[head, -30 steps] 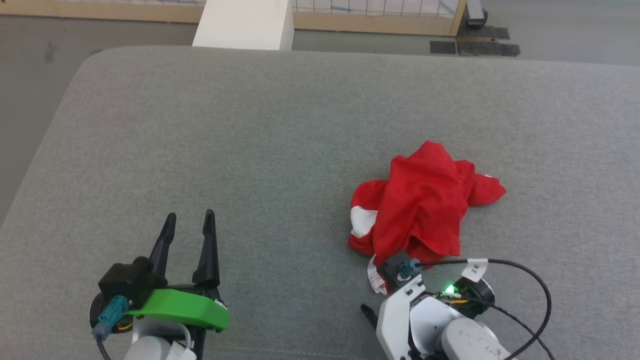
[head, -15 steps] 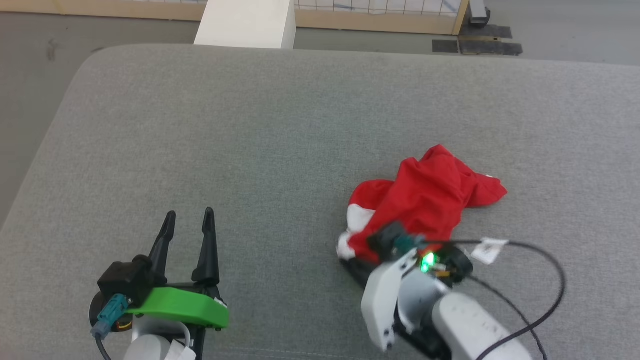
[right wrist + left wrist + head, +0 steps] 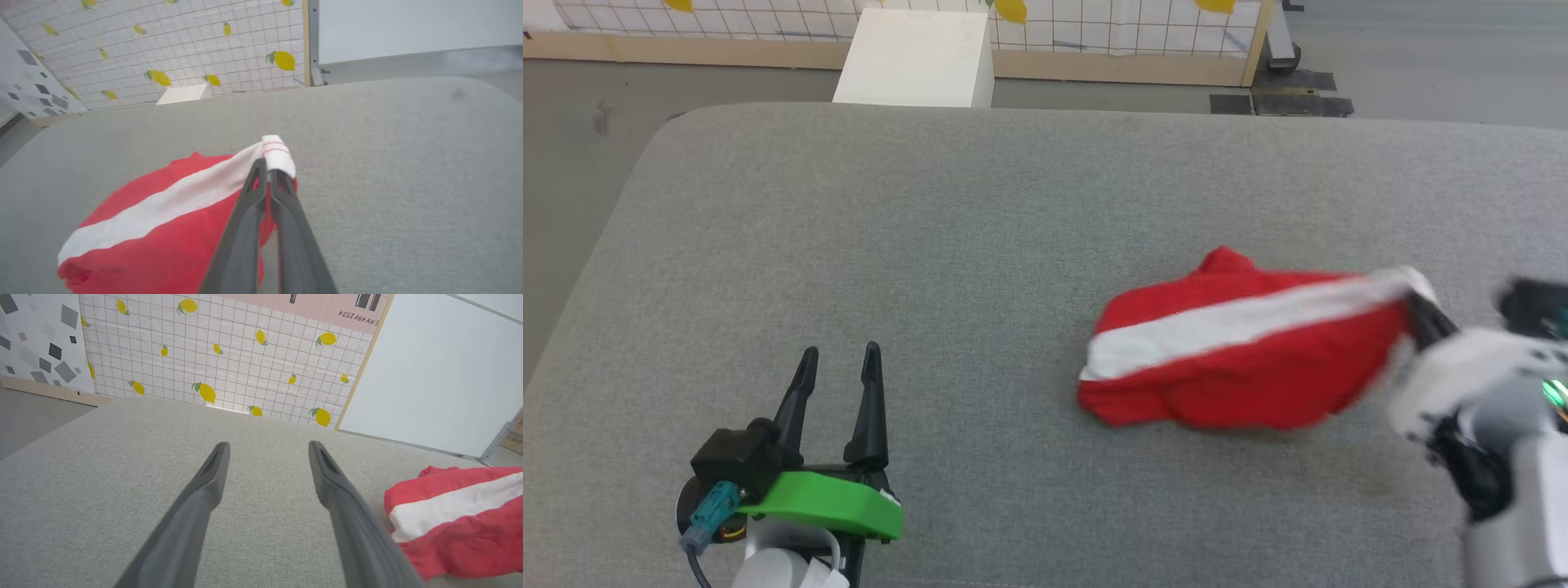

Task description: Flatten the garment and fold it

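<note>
The red garment with a broad white stripe lies stretched out on the grey cushion, right of centre; it also shows in the left wrist view at the right. My right gripper is shut on the garment's white-trimmed corner with red stitching, holding it up at the right end. In the right wrist view the two fingers press together over that trim. My left gripper stands open at the lower left, well apart from the garment, its fingers spread with nothing between them.
The grey cushion is wide, with its rounded edge at the left and far side. A white box stands on the floor beyond it, before a lemon-patterned grid wall. Black mats lie on the floor at far right.
My right gripper has swung from the garment's near edge out to the right, pulling a corner along. The bunched heap is now drawn out into a long shape with the white stripe showing. The camera tilted slightly.
</note>
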Tool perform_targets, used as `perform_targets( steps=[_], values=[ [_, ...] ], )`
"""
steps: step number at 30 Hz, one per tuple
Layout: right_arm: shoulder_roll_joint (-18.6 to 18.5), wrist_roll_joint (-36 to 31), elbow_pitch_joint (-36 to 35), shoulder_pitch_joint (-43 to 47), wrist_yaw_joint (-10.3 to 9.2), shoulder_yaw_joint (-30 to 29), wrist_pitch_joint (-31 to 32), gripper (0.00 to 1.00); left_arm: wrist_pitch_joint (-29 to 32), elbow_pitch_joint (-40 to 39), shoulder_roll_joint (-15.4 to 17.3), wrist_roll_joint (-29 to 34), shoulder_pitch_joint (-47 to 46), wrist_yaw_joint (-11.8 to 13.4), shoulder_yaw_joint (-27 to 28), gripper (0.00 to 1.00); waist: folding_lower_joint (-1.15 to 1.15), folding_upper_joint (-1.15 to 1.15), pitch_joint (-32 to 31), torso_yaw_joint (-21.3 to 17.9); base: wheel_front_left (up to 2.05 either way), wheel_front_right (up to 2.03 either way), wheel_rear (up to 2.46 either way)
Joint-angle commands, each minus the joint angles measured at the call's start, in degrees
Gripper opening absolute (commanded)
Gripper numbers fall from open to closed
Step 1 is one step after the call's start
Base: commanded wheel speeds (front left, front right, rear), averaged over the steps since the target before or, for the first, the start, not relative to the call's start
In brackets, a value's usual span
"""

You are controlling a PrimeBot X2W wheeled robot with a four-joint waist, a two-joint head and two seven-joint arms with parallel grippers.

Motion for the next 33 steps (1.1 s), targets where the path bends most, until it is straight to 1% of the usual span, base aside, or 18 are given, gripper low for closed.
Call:
perform_targets(
  steps=[1, 4, 7, 8, 9, 12, 14, 17, 19, 21, 23, 26, 28, 31, 33],
  values=[
    [0.0, -1.4, 1.5, 1.4, -0.08, -3.2, 0.9, 0.00, -0.2, 0.0, -0.2, -0.3, 0.1, 0.3, -0.2, 1.00, 0.00, 0.00, 0.0, 0.0, 0.00, 0.00, 0.00],
    [0.0, -3.6, 5.0, 3.4, -0.08, -9.6, 2.7, 0.00, -0.2, 0.0, -0.2, -0.3, 0.3, 0.3, -0.2, 1.00, 0.00, 0.00, 0.1, -0.1, 0.00, 0.00, 0.00],
    [0.0, -4.3, 8.8, 4.7, -0.08, -12.7, 4.2, 0.00, -0.2, -0.1, -0.2, -0.2, 0.5, 0.3, 0.0, 1.00, 0.00, 0.00, 0.2, -0.6, 0.00, 0.00, 0.00],
    [0.0, -4.2, 9.5, 4.9, -0.08, -12.8, 4.1, 0.29, -0.2, -0.1, -0.2, -0.2, 0.5, 0.3, 0.0, 1.00, 0.00, 0.00, 0.2, -0.8, 0.00, 0.00, 0.00],
    [0.0, -4.0, 10.1, 5.0, -0.08, -12.8, 3.6, 1.00, -0.2, -0.1, -0.2, -0.1, 0.6, 0.3, 0.1, 1.00, 0.00, 0.00, 0.2, -1.0, 0.00, 0.00, 0.00],
    [0.0, -4.1, 10.0, 5.4, -0.08, -12.2, 0.5, 1.00, -0.2, 0.0, -0.2, 0.1, 0.6, 0.3, 0.1, 1.00, 0.00, 0.00, 0.0, -1.8, 0.00, 0.00, 0.00],
    [0.0, -3.6, 8.6, 5.9, -0.08, -11.0, -2.7, 1.00, -0.2, 0.1, -0.2, 0.2, 0.6, 0.2, 0.0, 1.00, 0.00, 0.00, -0.2, -2.2, 0.00, 0.00, 0.00],
    [0.0, -6.3, 3.2, 8.0, -0.08, -8.3, -10.4, 1.00, -0.2, 0.2, -0.2, 0.2, 0.7, 0.2, -0.2, 1.00, 0.00, 0.00, -0.8, -2.9, 0.00, 0.00, 0.00],
    [0.0, -6.7, -0.6, 10.0, -0.08, -6.6, -15.5, 1.00, -0.2, 0.2, -0.2, 0.3, 0.8, 0.1, -0.6, 1.00, 0.00, 0.00, -1.2, -3.4, 0.00, 0.00, 0.00],
    [0.0, -6.5, -3.7, 12.4, -0.08, -4.5, -19.4, 1.00, -0.2, 0.2, -0.2, 0.2, 0.9, 0.0, -1.4, 1.00, 0.00, 0.00, -1.5, -3.7, 0.00, 0.00, 0.00],
    [0.0, -5.3, -5.5, 14.7, -0.08, -2.4, -21.7, 1.00, -0.2, 0.2, -0.2, 0.2, 0.7, -0.1, -3.2, 1.00, 0.00, 0.00, -1.7, -4.1, 0.00, 0.00, 0.00],
    [0.0, -4.0, -7.0, 17.3, -0.08, 0.8, -23.2, 1.00, -0.2, 0.9, -0.2, -0.1, -0.3, -0.3, -8.8, 1.00, 0.00, 0.00, -1.8, -4.6, 0.00, 0.00, 0.00],
    [0.0, -3.4, -7.7, 18.2, -0.08, 2.7, -23.7, 1.00, 0.0, 2.2, -0.2, -0.2, -1.7, -0.4, -14.2, 1.00, 0.00, 0.00, -1.7, -5.2, 0.00, 0.00, 0.00],
    [0.0, -2.6, -8.2, 18.7, -0.08, 4.4, -23.7, 1.00, 3.5, 5.1, 0.0, -0.6, -5.3, -0.5, -24.5, 1.00, 0.00, 0.00, -1.5, -6.0, 0.00, 0.00, 0.00],
    [0.0, -2.3, -8.3, 18.6, -0.08, 5.2, -23.5, 1.00, 6.9, 7.3, 0.5, -1.9, -8.1, -0.5, -30.8, 1.00, 0.00, 0.00, -1.3, -6.6, 0.00, 0.00, 0.00]
  ],
)
